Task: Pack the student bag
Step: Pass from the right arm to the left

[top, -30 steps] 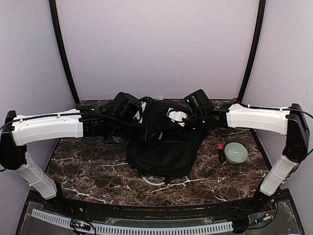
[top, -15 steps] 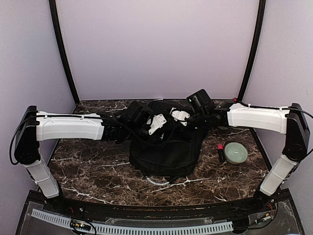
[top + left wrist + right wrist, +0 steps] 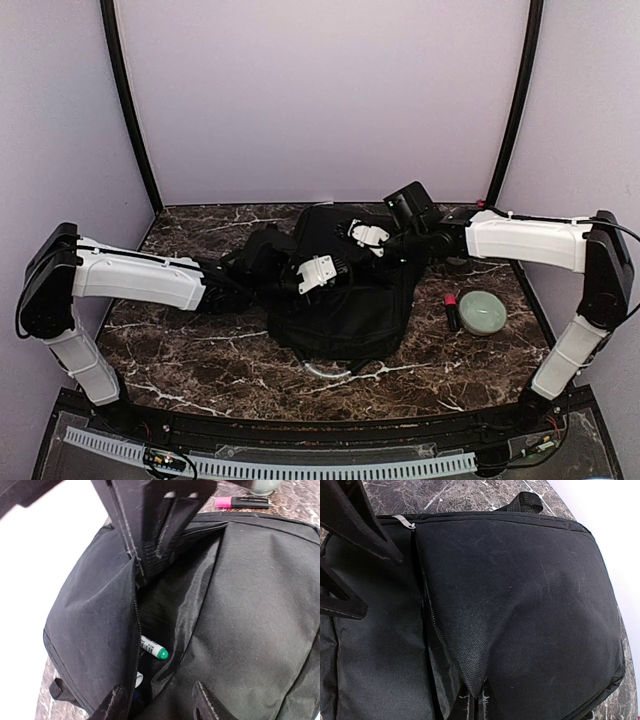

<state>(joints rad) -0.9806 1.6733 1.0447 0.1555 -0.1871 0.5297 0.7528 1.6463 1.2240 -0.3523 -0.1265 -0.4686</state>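
1. Your right claw [image 3: 474, 700] is clamped shut on a fold of black fabric at the edge of the student bag [image 3: 345, 305], pulling that flap up into a peak beside the zip opening.
2. Your left claw [image 3: 160, 704] hangs just over that opening with its jaws apart and nothing between them.
3. You'll find the student bag lying flat at the middle of the marble table [image 3: 190, 340], with its grey loop handle [image 3: 322, 371] pointing toward the arm bases.
4. Through the open zip you can see a green-capped marker [image 3: 154, 648] lying on the lining.
5. To the bag's right, a pink-tipped marker [image 3: 452, 312] lies just beside a pale green bowl [image 3: 483, 312], both near the bag but not touching it.
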